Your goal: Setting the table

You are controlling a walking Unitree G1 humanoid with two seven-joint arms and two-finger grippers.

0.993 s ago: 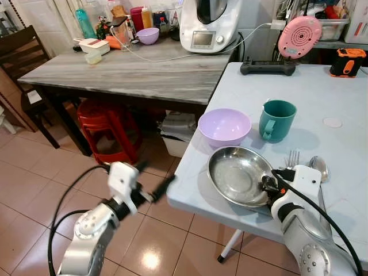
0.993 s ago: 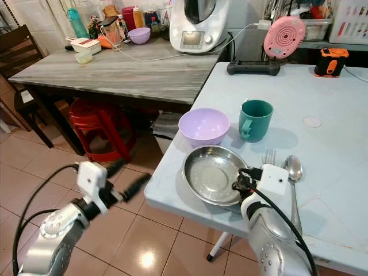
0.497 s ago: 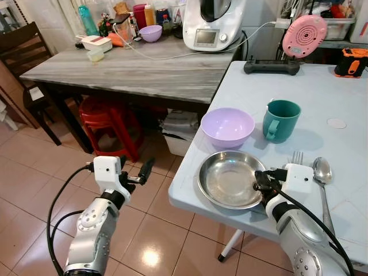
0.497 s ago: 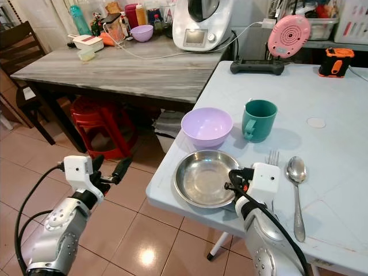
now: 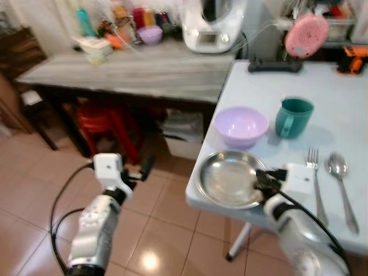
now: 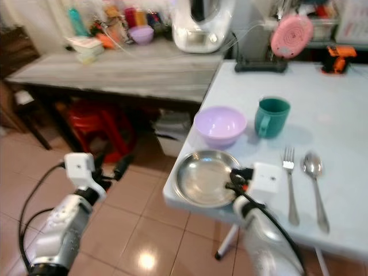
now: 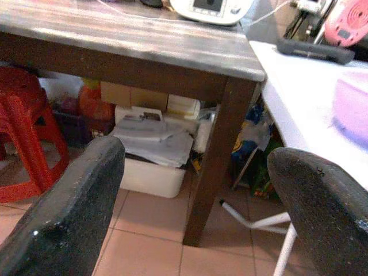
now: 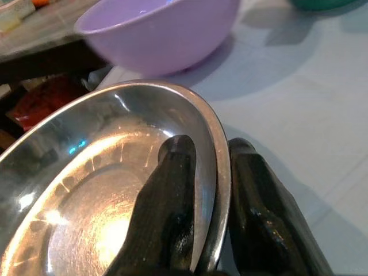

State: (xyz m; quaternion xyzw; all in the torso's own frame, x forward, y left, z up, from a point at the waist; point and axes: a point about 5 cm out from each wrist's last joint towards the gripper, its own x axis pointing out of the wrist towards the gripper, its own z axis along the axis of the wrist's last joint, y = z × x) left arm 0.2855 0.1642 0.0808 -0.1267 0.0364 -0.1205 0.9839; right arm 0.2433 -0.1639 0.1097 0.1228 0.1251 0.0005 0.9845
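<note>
The steel plate (image 5: 230, 179) is being gripped at its right rim by the right gripper (image 8: 208, 167), one finger inside and one outside. It is being carried low over the white table (image 5: 276, 80) corner, just before the purple bowl (image 5: 241, 126). The left gripper (image 5: 140, 171) is being held spread apart over the tiled floor (image 5: 40, 184), well apart from the plate.

A grey marble-topped side table (image 5: 144, 72) carries a white kitchen machine (image 5: 210, 26), a small purple bowl (image 5: 150, 35) and bottles (image 5: 85, 22); a red stool (image 5: 103, 123) stands beneath it, on tan floor tiles (image 5: 34, 190)
</note>
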